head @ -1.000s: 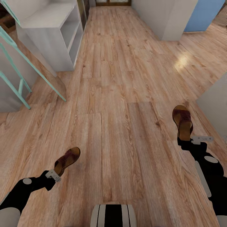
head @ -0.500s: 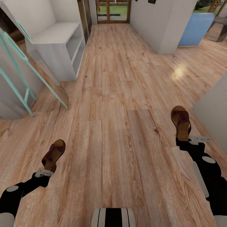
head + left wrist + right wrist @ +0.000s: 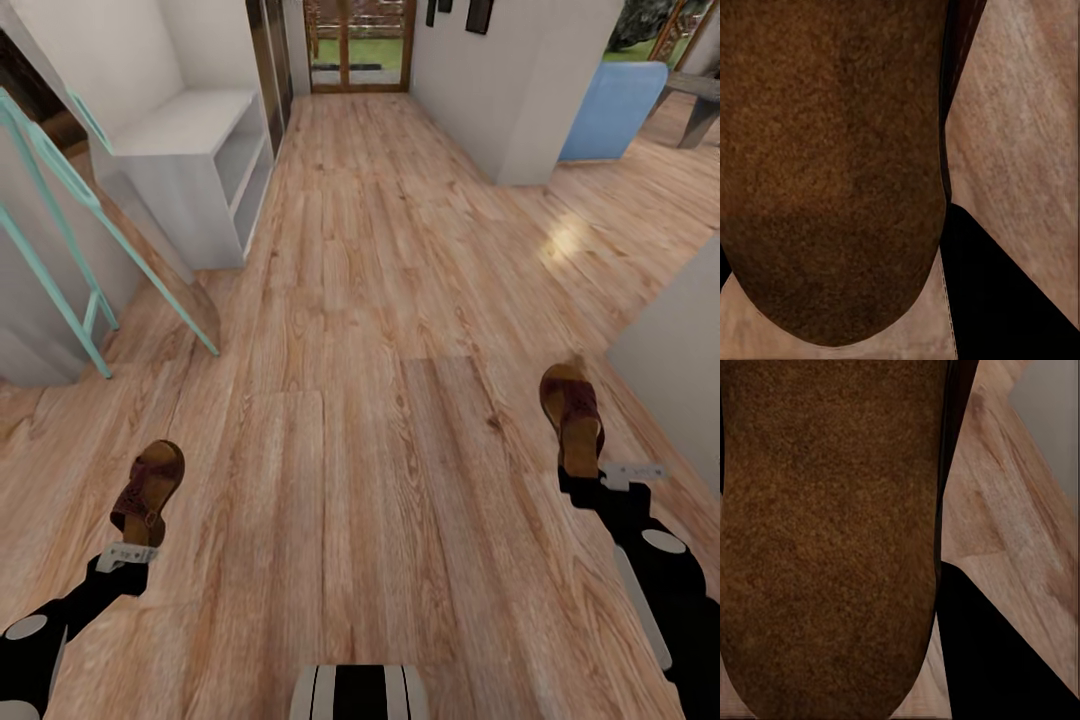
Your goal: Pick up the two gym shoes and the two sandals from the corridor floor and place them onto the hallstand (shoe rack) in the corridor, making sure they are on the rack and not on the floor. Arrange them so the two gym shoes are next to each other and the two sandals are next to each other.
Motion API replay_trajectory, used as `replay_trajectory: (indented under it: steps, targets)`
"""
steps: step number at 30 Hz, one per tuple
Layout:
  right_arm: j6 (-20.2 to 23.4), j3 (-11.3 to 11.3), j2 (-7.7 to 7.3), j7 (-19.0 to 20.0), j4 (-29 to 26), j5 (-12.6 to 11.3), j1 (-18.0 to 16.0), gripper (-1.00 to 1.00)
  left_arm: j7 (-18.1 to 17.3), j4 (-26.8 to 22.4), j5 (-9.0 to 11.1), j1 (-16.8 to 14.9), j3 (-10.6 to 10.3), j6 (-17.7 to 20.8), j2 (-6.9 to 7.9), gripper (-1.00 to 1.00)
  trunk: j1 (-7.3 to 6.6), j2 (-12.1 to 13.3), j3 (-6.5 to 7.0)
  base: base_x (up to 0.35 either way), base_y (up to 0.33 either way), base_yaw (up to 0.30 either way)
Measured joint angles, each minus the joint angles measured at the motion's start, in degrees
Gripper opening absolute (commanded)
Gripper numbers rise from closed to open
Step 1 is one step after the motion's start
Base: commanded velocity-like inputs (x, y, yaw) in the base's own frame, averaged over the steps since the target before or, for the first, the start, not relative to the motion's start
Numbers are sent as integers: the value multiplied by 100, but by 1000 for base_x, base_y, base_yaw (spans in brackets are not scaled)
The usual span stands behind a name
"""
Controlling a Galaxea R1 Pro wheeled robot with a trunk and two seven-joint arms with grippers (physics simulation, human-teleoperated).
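Sandals: one dark-brown strap sandal (image 3: 147, 487) is clamped in the left gripper (image 3: 128, 553), the other sandal (image 3: 573, 418) in the right gripper (image 3: 600, 478) | corridor floor (image 3: 370, 330): light wood-grain planks | grey shelf unit (image 3: 195, 165) is seen at left wall | suede-like brown texture (image 3: 832, 165) is shown close.

Wood-grain plank floor (image 3: 370, 330) runs to a glazed door (image 3: 360, 45) at the corridor's far end. A grey shelf unit (image 3: 195, 165) and a mint-green ladder frame (image 3: 85, 235) stand along one wall; a blue armchair (image 3: 610, 110) sits beyond the white wall corner (image 3: 520, 90) opposite.

Left sandal (image 3: 148, 488) heel hides jaws; right sandal (image 3: 573, 415) likewise; blue armchair (image 3: 612, 112) half-hidden by wall.
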Motion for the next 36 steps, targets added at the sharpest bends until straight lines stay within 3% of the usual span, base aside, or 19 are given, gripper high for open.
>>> replay_trajectory:
  steps: [5, 9, 16, 21, 23, 29, 36]
  targets:
    - [-58, -3, 3, -9, 1, -7, 439, -100, 21, 5, 13, 2, 8, 9, -25, -100, -13, 7, 156, 0, 0, 0]
    - [-223, -6, 8, -13, 11, -3, 600, -100, 48, 10, 25, 2, 21, 28, -33, -100, -23, 12, 280, 0, 0, 0]
    - [-515, -311, 12, 15, 393, -12, 662, -100, 64, 14, 44, 2, 57, 39, -81, -100, -41, 21, 498, 0, 0, 0]
    - [-579, -367, 17, 24, 804, -85, 666, -100, 111, 15, 38, 2, 64, 35, -244, -100, -54, 28, 654, 0, 0, 0]
    - [-763, -372, 22, 22, 1026, -115, 666, -100, 154, 14, 39, 2, 66, 34, -266, -100, -59, 31, 716, 0, 0, 0]
    - [-1889, -373, 34, 11, 1646, -143, 665, -100, 243, 15, 33, 55, 68, 33, -282, -100, -132, 154, 891, 0, 0, 0]
    - [-2056, -373, 229, 9, 1737, -139, 665, -100, 250, -43, 198, 209, 70, 33, -282, -100, -286, 434, 1079, 0, 0, 0]
